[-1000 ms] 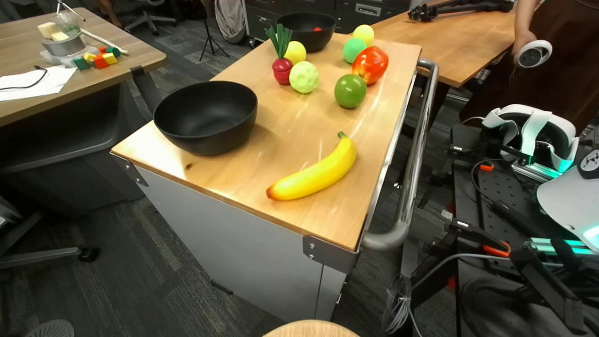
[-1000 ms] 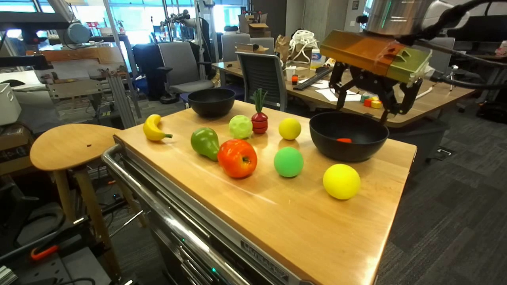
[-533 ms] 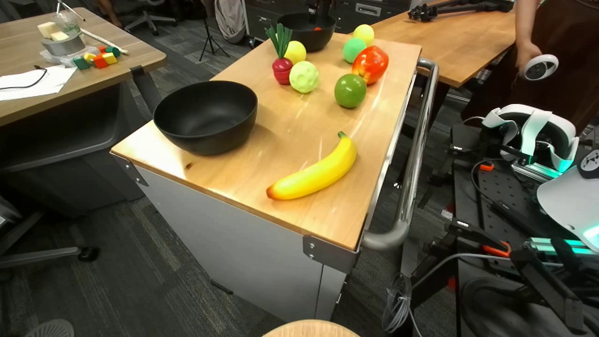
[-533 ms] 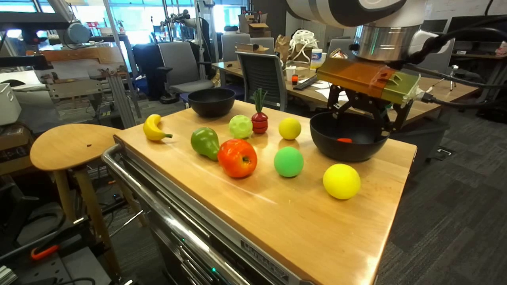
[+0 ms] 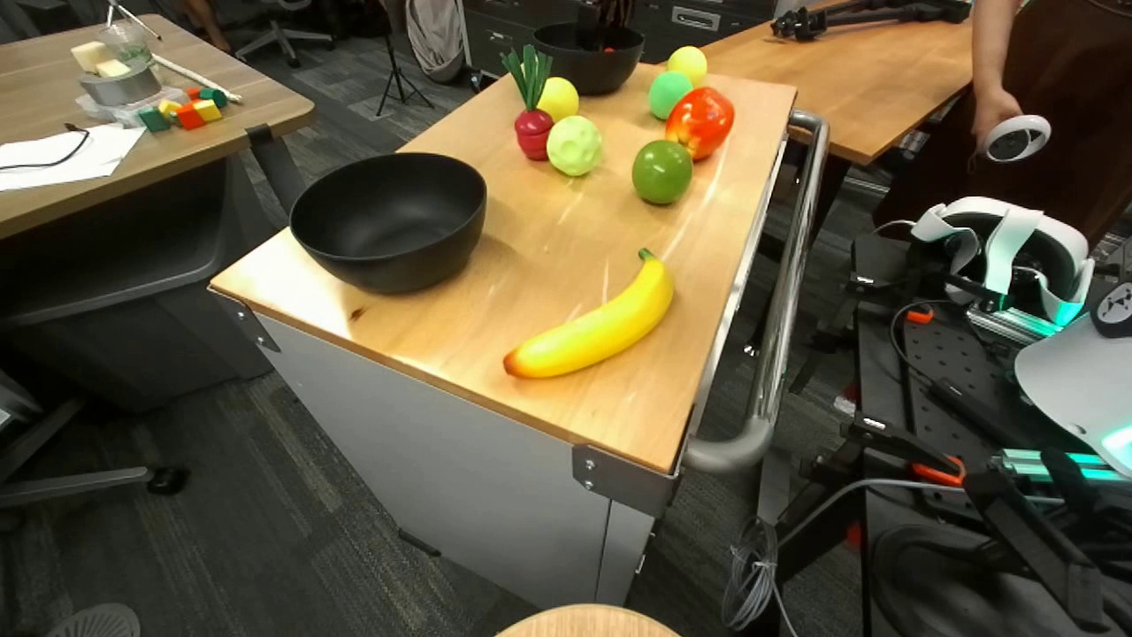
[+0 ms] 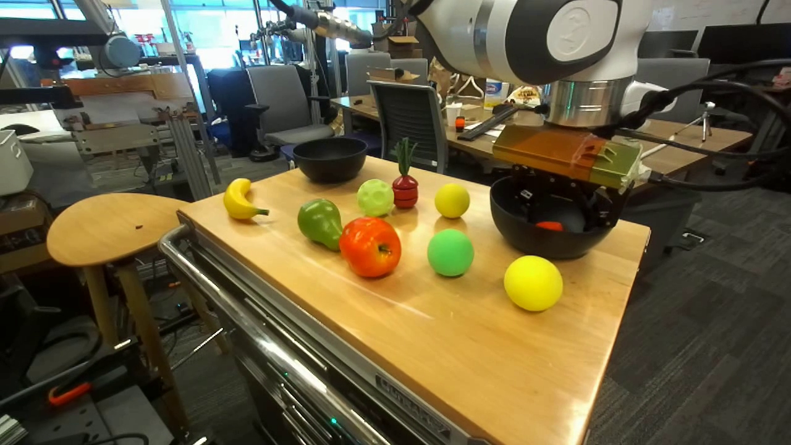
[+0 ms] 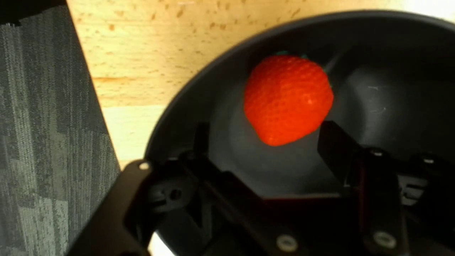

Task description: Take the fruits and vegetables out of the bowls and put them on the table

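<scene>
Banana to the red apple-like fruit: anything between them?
Yes, the green pear-shaped fruit lies between the banana and the red apple-like fruit; both exterior views show it. Whether the green and red ones touch, I can't tell.

A light wooden surface (image 6: 482,352) is carrying two black bowls (image 6: 330,171), one near each end. A banana (image 5: 594,327), green pear-shaped fruit (image 6: 319,221), shiny red fruit (image 6: 369,247), pale green ball (image 6: 374,198), brighter green ball (image 6: 450,253) and two yellow balls (image 6: 533,283) are resting on it, while a leafy red bulb (image 6: 405,191) is standing upright.
</scene>
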`<state>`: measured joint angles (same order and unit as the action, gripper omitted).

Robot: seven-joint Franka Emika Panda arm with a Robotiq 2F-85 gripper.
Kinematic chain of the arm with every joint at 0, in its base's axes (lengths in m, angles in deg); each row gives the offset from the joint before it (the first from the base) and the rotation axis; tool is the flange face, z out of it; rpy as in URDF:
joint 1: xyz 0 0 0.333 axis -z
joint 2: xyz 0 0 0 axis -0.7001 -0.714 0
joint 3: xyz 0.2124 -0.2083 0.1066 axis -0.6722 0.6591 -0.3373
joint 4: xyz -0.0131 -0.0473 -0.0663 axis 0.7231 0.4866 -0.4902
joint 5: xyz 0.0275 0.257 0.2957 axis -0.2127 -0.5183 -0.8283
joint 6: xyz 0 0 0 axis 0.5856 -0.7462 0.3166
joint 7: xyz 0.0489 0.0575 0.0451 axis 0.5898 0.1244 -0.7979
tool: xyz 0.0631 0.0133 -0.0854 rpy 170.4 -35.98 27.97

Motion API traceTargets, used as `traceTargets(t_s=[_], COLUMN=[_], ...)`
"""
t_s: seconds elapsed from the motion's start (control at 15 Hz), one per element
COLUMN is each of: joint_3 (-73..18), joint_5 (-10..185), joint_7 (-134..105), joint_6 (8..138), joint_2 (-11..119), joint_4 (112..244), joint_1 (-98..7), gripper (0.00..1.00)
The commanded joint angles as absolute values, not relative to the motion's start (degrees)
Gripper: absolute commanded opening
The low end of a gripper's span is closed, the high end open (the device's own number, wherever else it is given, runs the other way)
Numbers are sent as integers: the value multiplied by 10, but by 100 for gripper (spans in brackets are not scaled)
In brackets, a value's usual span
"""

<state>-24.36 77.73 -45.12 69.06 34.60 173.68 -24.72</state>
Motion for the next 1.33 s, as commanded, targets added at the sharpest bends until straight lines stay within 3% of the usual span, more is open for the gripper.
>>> traceTargets(t_s=[0.0,0.33,0.4,0.47,0.53,1.27], joint_3=[-245,-244,-244,-243,-243,-229], joint_5=[801,802,801,801,800,814], joint_7=[-413,-365,-353,-340,-327,-225], joint_6=[706,698,696,690,685,651], joint_2=[335,337,338,340,341,343], joint_4=[1721,1721,1721,1723,1724,1735], joint_1=[-253,-262,-264,-268,-270,-290], gripper=[73,70,77,95,99,100])
